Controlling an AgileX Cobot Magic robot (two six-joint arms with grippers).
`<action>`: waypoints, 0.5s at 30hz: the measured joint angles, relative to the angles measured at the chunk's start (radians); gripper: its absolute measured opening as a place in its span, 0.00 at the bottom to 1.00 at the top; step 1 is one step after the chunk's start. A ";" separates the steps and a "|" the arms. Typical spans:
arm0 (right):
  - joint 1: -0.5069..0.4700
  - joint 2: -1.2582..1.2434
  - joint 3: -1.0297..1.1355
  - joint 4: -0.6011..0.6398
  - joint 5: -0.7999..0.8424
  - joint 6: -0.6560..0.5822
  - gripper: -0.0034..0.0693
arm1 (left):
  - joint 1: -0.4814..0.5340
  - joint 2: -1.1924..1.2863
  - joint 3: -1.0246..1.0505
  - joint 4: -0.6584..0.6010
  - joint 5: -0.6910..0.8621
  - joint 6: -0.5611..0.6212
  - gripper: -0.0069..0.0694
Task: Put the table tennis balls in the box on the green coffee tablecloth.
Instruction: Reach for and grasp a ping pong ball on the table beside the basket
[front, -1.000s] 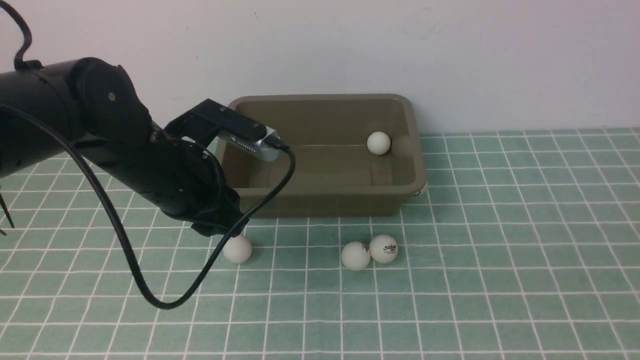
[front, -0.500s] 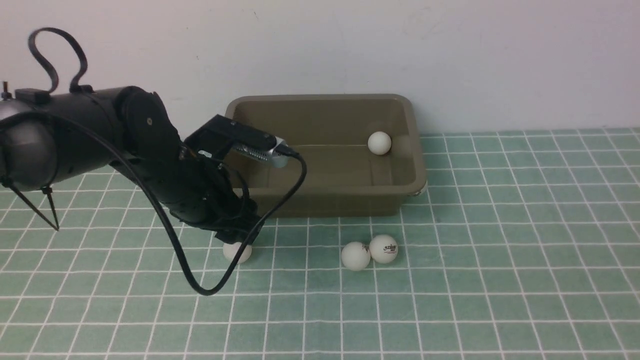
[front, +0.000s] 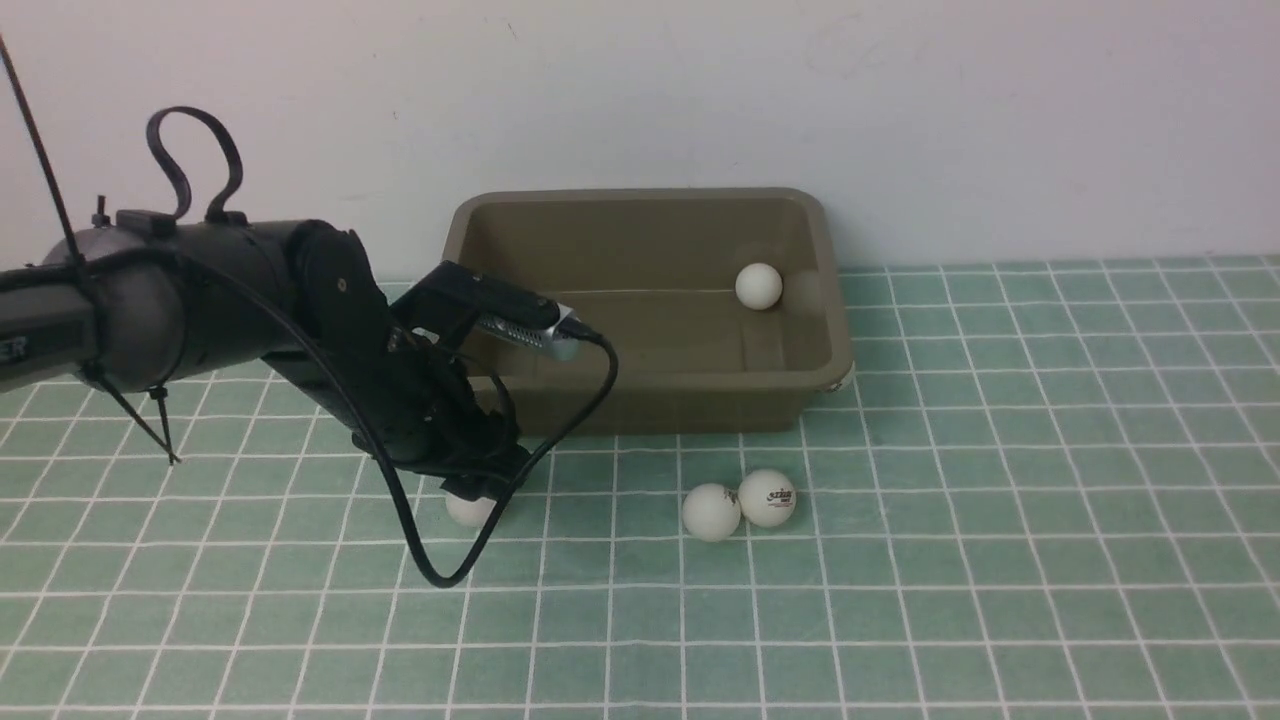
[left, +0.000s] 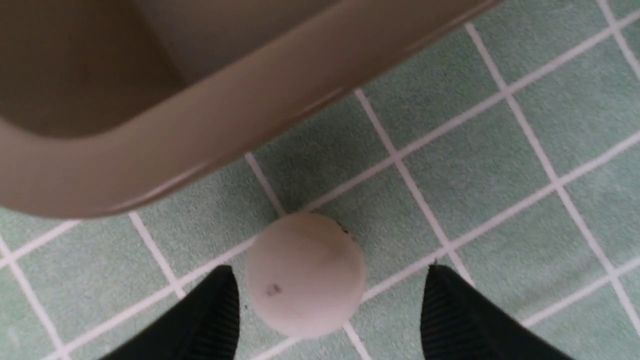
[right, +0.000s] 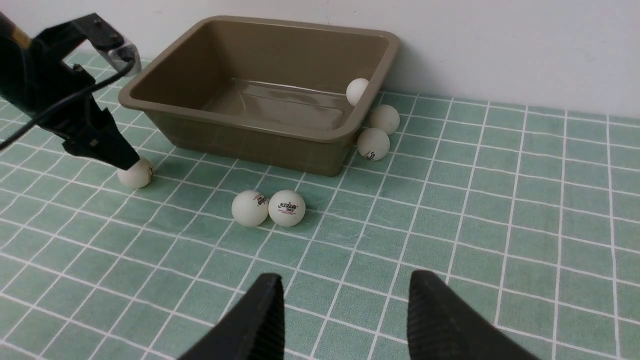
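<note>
Left tool (left: 327, 285) hangs with jaws apart, straddling one table tennis ball (left: 305, 270) on the green coffee tablecloth (left: 500, 165), just beside the box (left: 210, 130). It should probably settle lower and centre itself before closing gently, lest the ball squirt away.

Plain off-white wall (front: 950, 110) ran across the whole backdrop, matte and flat, a small dark speck (front: 395, 115) and a thin scratch (front: 513, 30) marked its upper left part, light was soft and even, a faint pinkish cast lay toward the left, shadows were soft-edged
</note>
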 joint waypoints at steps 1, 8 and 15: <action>0.000 0.000 0.000 0.000 0.000 0.000 0.48 | 0.000 0.006 0.000 -0.001 -0.009 0.000 0.66; 0.000 0.000 0.000 0.000 0.002 0.000 0.48 | 0.000 0.043 0.000 -0.001 -0.035 0.000 0.67; 0.000 0.000 0.000 0.001 0.012 0.000 0.48 | 0.000 0.079 0.000 0.005 -0.075 0.000 0.66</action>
